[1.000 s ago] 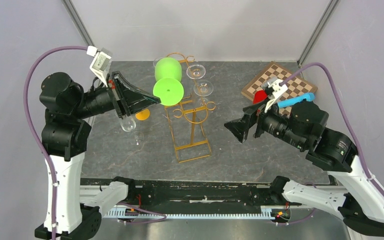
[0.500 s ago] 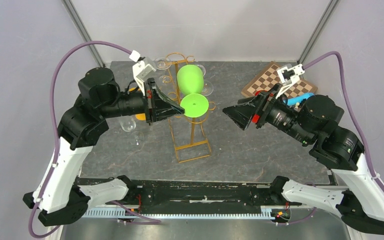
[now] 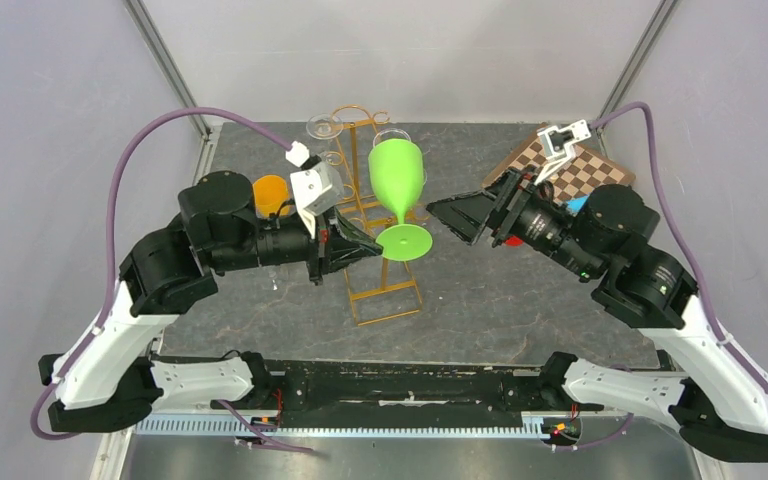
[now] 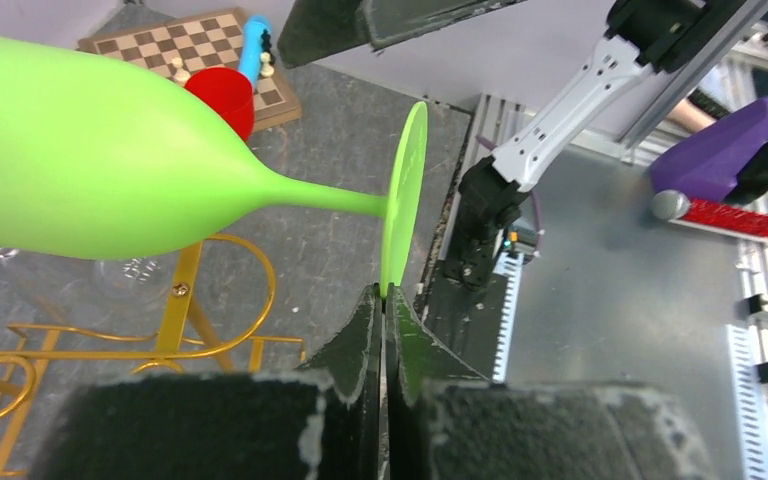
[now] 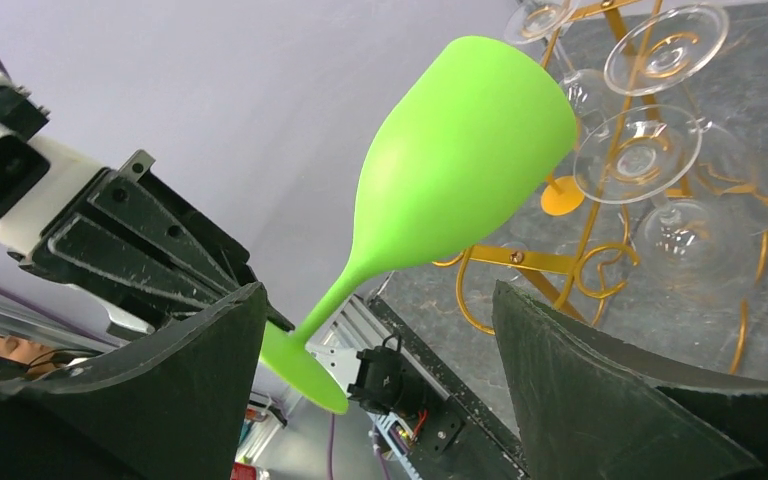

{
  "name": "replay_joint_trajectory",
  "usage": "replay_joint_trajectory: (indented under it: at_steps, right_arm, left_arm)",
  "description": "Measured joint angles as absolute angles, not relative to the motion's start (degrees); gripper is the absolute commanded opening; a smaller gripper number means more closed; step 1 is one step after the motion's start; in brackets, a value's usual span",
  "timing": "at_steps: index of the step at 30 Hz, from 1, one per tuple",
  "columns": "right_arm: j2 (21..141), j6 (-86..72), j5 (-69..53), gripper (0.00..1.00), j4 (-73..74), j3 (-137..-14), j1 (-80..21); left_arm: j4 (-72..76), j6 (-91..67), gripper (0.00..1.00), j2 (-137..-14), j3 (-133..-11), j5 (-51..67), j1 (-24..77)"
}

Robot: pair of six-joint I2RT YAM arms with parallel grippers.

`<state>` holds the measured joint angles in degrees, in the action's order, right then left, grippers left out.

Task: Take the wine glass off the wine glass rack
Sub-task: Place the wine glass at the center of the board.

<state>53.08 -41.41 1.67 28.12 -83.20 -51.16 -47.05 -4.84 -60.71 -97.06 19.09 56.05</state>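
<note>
My left gripper [image 3: 372, 246] is shut on the rim of the foot of a bright green wine glass [image 3: 397, 178], which is in the air with its bowl toward the back, over the right side of the gold wire wine glass rack [image 3: 384, 285]. In the left wrist view the gripper [image 4: 384, 293] pinches the foot edge-on, and the green glass [image 4: 100, 165] stretches left above the rack [image 4: 185, 322]. My right gripper [image 3: 448, 212] is open, just right of the glass stem. In the right wrist view the right gripper [image 5: 380, 295] frames the green glass [image 5: 460, 160] between its wide-apart fingers.
Clear wine glasses [image 3: 325, 128] hang upside down from the rack's top hooks; they also show in the right wrist view [image 5: 640, 155]. An orange object [image 3: 271, 192] lies left of the rack. A chessboard [image 3: 588, 172], a red cup [image 4: 222, 95] and a blue piece [image 4: 252, 38] lie at the back right.
My left arm has carried the green glass to the right and toward the front. My right gripper has moved left and up, close to the glass.
</note>
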Motion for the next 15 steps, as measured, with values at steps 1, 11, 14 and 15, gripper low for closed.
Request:
replay_joint_trajectory:
  at_steps: [1, 11, 14, 15]
  right_arm:
    - [53.41, -41.76, 1.23, 0.85, 27.51, -82.83, -51.16]
    - [55.55, -44.45, -2.98, 0.84, 24.51, -80.29, -51.16]
    - [55.99, -44.75, -4.19, 0.83, 23.97, -80.01, -51.16]
    - [56.23, -44.84, -4.67, 0.83, 23.90, -80.01, -51.16]
  left_arm:
    - [-47.11, -4.03, 0.02, -60.55, -96.73, 17.72, 57.14]
    - [-47.20, 2.50, 0.02, -61.17, -94.43, 0.93, 70.02]
    - [-46.98, 4.45, 0.02, -61.47, -93.91, -4.56, 73.91]
    - [-46.74, 5.21, 0.02, -61.49, -93.67, -6.17, 74.94]
